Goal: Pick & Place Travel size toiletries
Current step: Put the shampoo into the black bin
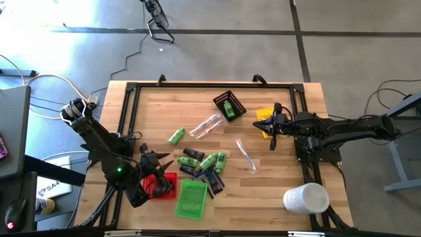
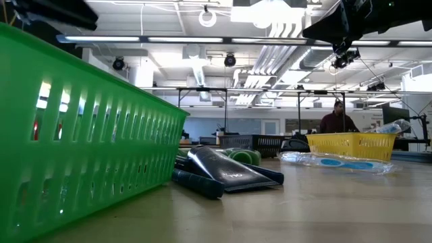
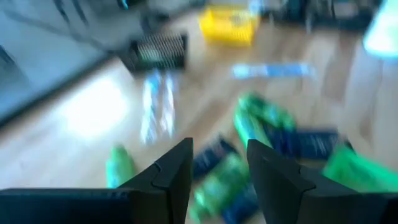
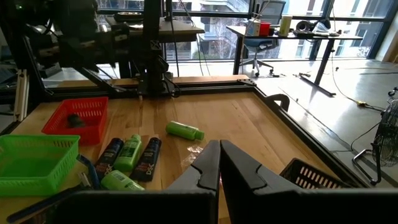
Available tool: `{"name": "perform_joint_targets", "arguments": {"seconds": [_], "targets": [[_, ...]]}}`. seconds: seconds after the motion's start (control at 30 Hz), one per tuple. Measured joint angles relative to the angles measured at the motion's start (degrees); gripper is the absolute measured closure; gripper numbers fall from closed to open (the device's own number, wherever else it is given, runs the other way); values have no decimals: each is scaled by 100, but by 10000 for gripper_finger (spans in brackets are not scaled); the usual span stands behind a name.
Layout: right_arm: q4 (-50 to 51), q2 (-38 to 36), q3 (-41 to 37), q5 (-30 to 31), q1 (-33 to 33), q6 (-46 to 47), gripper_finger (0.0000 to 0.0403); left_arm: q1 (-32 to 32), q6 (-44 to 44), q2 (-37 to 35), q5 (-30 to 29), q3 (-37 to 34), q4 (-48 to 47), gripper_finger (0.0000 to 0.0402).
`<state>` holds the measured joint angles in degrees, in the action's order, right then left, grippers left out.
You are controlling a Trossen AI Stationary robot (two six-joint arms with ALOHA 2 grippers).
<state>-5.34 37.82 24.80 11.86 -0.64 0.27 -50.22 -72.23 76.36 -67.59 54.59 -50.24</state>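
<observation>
The travel size toiletries lie spread on the wooden table. A pile of green bottles and dark packets [image 1: 204,164] lies mid-table, also seen as the pile [image 4: 130,158]. One green bottle [image 1: 176,136] lies alone. Clear-wrapped sticks [image 1: 207,125] and a wrapped toothbrush [image 1: 247,155] lie farther back. Another green bottle lies in the black tray [image 1: 229,105]. A dark item [image 4: 74,120] rests in the red tray [image 1: 163,184]. My left gripper [image 3: 219,149] hovers open above the red tray's far side [image 1: 166,162], nothing between its fingers. My right gripper [image 4: 219,155] hangs shut over the yellow tray [image 1: 265,118].
A green tray [image 1: 192,199] stands by the near edge, right of the red one. A big white cylinder [image 1: 306,197] lies at the near right corner. A black frame [image 1: 125,118] borders the table. People and desks show in the room beyond.
</observation>
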Motion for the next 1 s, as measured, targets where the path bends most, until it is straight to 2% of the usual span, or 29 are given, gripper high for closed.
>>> {"name": "perform_joint_targets", "arguments": {"seconds": [0.13,0.23,0.3,0.5,0.73,1.0], "targets": [[0,0,0,0,0,-2,399,0,-4,0,-660,0,66,254],[1,-2,0,-2,1,-6,399,41,-4,0,-748,0,260,254],[2,-2,0,-1,0,-7,399,160,-2,0,-490,0,380,254],[11,0,0,0,0,-39,399,897,118,80,810,0,565,254],[81,0,0,-2,0,-30,399,1888,1694,328,1534,0,1259,254],[179,0,0,-2,0,-13,399,2575,3165,328,2431,0,1688,254]]}}
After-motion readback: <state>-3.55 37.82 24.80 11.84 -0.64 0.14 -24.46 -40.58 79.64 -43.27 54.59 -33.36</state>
